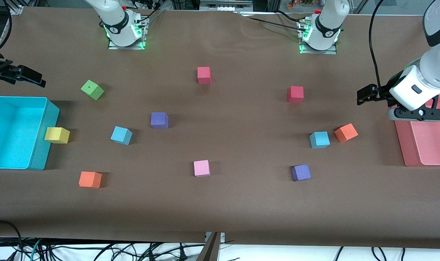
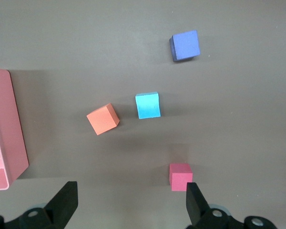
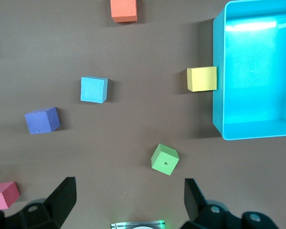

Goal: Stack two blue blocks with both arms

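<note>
1. Left gripper (image 1: 365, 95): fingers spread wide, holding nothing, up in the air over the table's edge at the left arm's end, beside the pink tray (image 1: 423, 145).
2. Right gripper (image 1: 28, 77): fingers spread wide, empty, in the air beside the turquoise bin (image 1: 42, 145) at the right arm's end.
3. Blue block (image 1: 319, 140), left arm's side: on the table, just beside an orange block (image 1: 346, 132), apart from it. In the left wrist view it (image 2: 148, 105) sits at 12 o'clock from the gripper gap, the orange one (image 2: 103, 119) at 11.
4. Second blue block (image 1: 121, 135), right arm's side: on the table, between a yellow block (image 1: 57, 135) and a purple block (image 1: 159, 120). In the right wrist view it (image 3: 94, 89) lies at 11 o'clock.
5. The two blue blocks: well apart, neither stacked.
6. Yellow block: touching the bin's wall.
7. Green block (image 1: 92, 89): tilted, at 11 o'clock from the second blue block in the front view.
8. Other blocks: two red (image 1: 203, 75) (image 1: 295, 94), pink (image 1: 201, 168), second purple (image 1: 301, 172), second orange (image 1: 90, 179).
</note>
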`<state>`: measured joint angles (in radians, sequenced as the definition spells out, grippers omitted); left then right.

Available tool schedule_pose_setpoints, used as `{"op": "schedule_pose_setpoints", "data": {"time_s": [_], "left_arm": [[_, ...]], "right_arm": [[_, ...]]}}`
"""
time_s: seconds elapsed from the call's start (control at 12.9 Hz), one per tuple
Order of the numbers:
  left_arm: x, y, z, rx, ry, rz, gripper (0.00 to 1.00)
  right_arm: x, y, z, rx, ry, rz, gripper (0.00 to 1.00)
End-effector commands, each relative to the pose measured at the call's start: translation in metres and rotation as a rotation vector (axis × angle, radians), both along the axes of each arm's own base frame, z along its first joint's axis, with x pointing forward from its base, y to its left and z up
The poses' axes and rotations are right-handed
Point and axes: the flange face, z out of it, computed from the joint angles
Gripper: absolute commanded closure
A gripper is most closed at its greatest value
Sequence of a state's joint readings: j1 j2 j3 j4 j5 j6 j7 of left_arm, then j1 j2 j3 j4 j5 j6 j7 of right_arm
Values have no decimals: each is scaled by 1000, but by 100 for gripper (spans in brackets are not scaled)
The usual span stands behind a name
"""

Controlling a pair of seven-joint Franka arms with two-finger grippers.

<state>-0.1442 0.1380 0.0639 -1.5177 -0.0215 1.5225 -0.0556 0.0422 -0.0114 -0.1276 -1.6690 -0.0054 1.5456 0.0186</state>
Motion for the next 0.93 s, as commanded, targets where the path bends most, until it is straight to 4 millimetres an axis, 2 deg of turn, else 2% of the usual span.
{"op": "schedule_pose_setpoints", "data": {"time_s": [0.0, 0.23, 0.46, 0.85], "left_arm": [[2, -1, 6, 20, 9, -5, 0], [1, -7, 7, 23, 9, -13, 0], [-1, 0, 7, 4, 27, -6, 0], [-1, -5, 7, 2, 29, -13, 0]], "right_arm": [[-3, 0, 3, -9, -4, 8, 0], [-3, 0, 3, -8, -2, 8, 0], [-3, 0, 3, -8, -2, 8, 0], [-3, 0, 3, -8, -2, 8, 0]]}}
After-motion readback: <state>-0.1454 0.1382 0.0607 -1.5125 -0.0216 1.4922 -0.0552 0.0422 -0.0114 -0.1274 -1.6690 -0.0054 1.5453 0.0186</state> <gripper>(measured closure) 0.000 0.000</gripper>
